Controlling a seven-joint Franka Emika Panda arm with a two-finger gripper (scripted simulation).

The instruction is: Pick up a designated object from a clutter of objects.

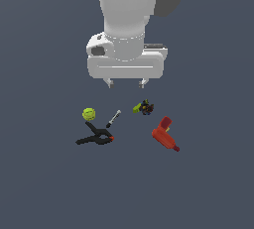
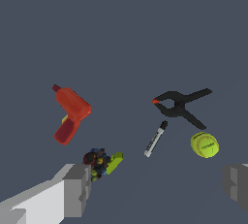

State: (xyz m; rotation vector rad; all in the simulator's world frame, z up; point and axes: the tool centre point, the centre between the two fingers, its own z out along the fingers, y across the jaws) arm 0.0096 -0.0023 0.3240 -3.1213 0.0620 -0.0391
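My gripper [image 1: 126,83] hangs above the floor, fingers spread wide, holding nothing. Dark lump [image 1: 147,107] touches the yellow-green wedge [image 1: 137,108], near the red drill [image 1: 164,134].

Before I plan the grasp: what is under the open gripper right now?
Bare floor only. The gripper hangs open above empty ground; the dark lump with the yellow-green wedge touching it lies just beyond one finger, which covers part of the lump in the wrist view.

Dark speckled lump [image 1: 147,107] on floor, touching yellow-green wedge [image 1: 137,107], near red drill [image 1: 164,134].
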